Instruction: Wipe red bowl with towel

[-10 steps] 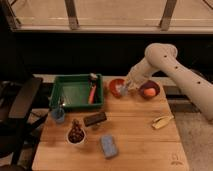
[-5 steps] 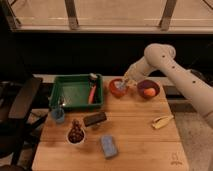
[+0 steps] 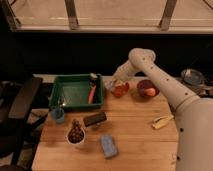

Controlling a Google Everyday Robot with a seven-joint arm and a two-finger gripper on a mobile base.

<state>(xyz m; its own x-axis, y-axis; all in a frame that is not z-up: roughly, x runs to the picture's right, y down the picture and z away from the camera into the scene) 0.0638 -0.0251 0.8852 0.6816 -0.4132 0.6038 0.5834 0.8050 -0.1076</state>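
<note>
The red bowl [image 3: 120, 90] sits at the back middle of the wooden table [image 3: 135, 135], just right of the green tray. My gripper [image 3: 112, 84] hangs over the bowl's left rim and holds a pale towel [image 3: 109, 85] against it. The white arm [image 3: 155, 75] reaches in from the right.
A green tray [image 3: 75, 92] holds a red-handled brush [image 3: 92, 92]. A second bowl with an orange fruit [image 3: 148, 90] stands right of the red one. A blue cup [image 3: 58, 115], a bowl with a pine cone [image 3: 75, 133], a dark block [image 3: 95, 119], a blue sponge [image 3: 108, 146] and a banana [image 3: 162, 121] lie in front.
The gripper has moved well left and down to the red bowl's left rim with the towel; the arm has swung clearly left. Nothing else has moved.
</note>
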